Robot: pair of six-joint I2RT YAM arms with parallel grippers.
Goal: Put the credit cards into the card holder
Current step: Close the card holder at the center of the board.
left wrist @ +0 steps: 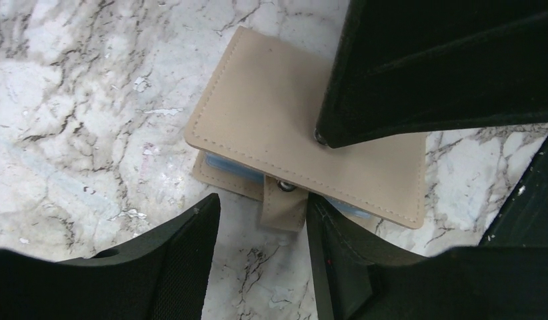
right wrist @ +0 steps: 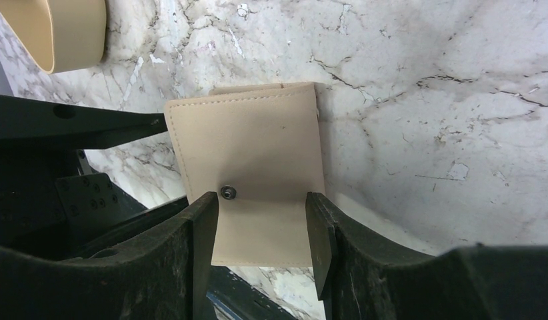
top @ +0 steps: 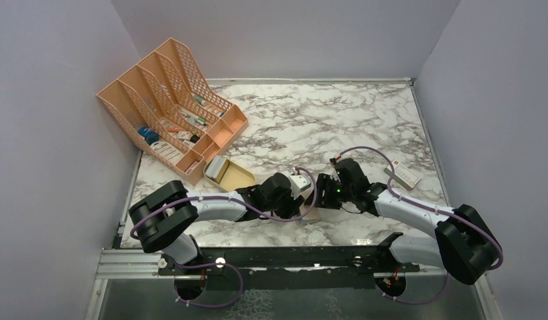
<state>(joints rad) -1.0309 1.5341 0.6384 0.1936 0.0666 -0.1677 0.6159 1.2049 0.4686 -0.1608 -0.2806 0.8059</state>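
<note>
The tan card holder (left wrist: 278,127) lies folded shut on the marble, near the table's front edge (top: 312,215). A pale blue edge of the credit cards (left wrist: 233,167) peeks out between its covers. My left gripper (left wrist: 263,205) is open at the holder's near edge, and the snap strap (left wrist: 283,203) sits beside its right finger. My right gripper (right wrist: 261,200) is also open and hangs over the holder (right wrist: 248,143), its fingers apart above the cover. In the left wrist view one right fingertip (left wrist: 323,137) touches the top cover.
An orange mesh file rack (top: 171,107) stands at the back left. A beige dish (top: 228,173) sits just in front of it, and it also shows in the right wrist view (right wrist: 65,33). A white box (top: 403,175) lies at the right. Both arms meet at the table's front middle.
</note>
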